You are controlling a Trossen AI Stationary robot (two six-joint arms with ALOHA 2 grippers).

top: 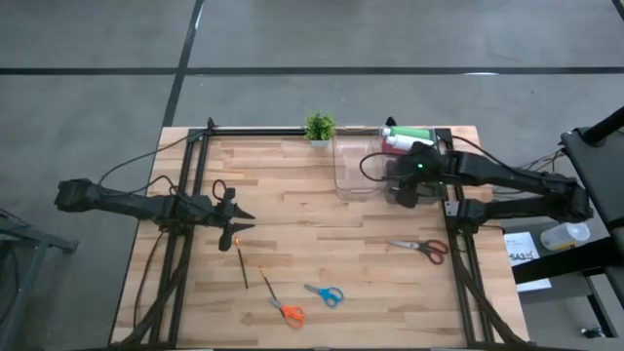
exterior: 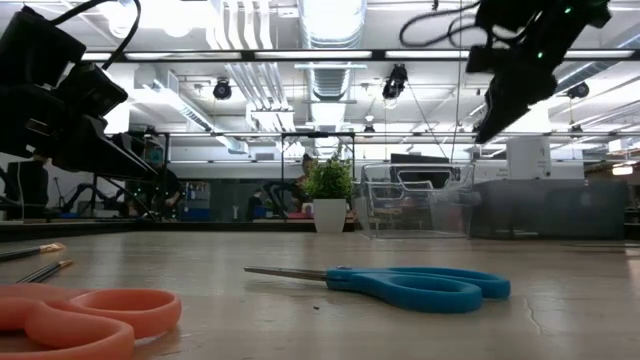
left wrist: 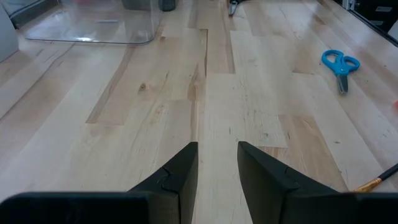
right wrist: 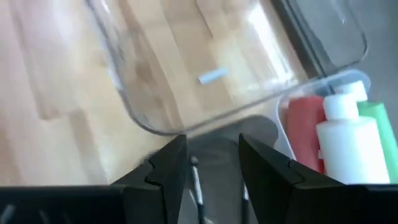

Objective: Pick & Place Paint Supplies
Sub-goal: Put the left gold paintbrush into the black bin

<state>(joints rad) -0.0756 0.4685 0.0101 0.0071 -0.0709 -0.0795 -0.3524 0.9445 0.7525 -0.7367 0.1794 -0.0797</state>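
Orange scissors (top: 286, 311) and blue scissors (top: 325, 293) lie nearest on the wooden table (top: 322, 244), a paintbrush (top: 242, 265) just beyond. The left gripper (left wrist: 217, 168), slightly parted, holds nothing. Farther right, the right gripper (right wrist: 212, 163), parted and empty, hangs over a dark grey bin beside one holding paint bottles (top: 408, 138). An industrial ceiling shows behind.

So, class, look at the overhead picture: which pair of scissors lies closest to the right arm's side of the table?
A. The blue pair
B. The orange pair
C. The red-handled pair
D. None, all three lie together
C: the red-handled pair lies by the right rail, while the blue pair and orange pair lie nearer the middle of the table's front.
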